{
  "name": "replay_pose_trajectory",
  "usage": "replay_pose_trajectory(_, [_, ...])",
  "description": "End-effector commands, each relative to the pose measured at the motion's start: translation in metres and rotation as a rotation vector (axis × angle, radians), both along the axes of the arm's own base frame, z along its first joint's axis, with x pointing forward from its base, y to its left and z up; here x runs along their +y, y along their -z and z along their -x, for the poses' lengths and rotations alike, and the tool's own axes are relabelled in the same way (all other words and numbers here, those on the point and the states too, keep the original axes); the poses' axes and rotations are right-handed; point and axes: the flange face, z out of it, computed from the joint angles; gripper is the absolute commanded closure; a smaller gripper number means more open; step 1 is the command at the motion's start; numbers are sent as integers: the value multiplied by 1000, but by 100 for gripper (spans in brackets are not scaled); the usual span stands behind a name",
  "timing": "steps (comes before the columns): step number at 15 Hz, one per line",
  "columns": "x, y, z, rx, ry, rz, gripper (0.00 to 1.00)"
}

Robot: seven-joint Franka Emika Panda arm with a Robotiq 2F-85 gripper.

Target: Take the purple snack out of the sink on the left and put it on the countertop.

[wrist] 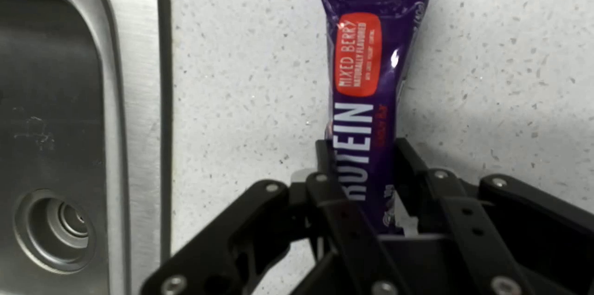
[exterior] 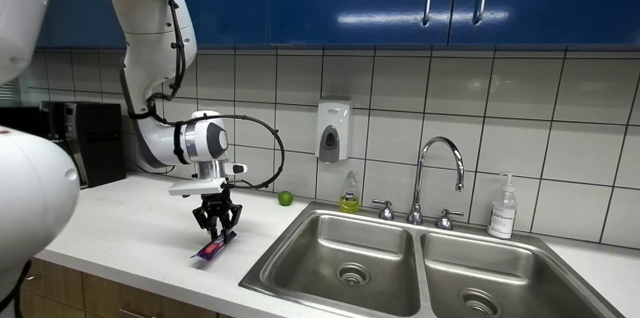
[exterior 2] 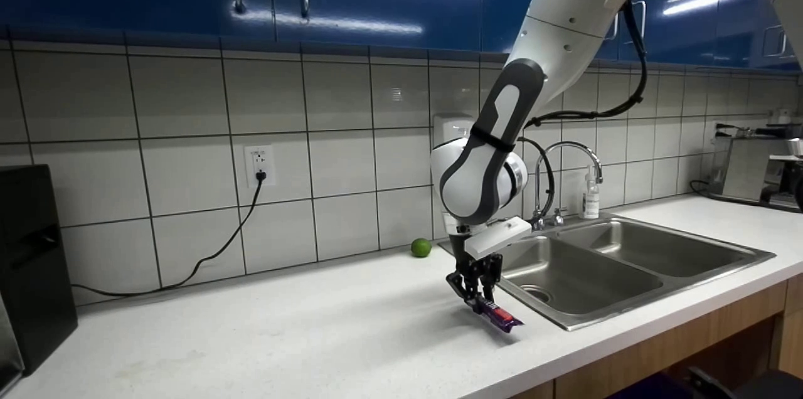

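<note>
The purple snack is a shiny wrapped bar with a red label. My gripper has its black fingers closed on both sides of the bar, near one end. In both exterior views the snack is held low over the white countertop, beside the left sink basin. It tilts slightly and casts a shadow. I cannot tell whether it touches the surface. My gripper points straight down. The left basin holds nothing but its drain.
A green lime lies at the back near the tiled wall. A soap bottle, faucet and pump bottle stand behind the sink. A black appliance stands at the far end of the counter. Blue cabinets hang above.
</note>
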Motion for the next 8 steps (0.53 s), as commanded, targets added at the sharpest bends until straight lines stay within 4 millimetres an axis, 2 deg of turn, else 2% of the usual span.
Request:
replay_pose_trajectory(1, [6,9,-1,-8,2,12,90])
replay_pose_trajectory(5, [7,17,-2,2,6,15,90])
replay_pose_trajectory(6, [8,18,-2,4,8,15,86])
replay_pose_trajectory(7, [7,18,-2,4,13,13,41])
replay_pose_trajectory(8, [7,16,-2,1,17,12,41])
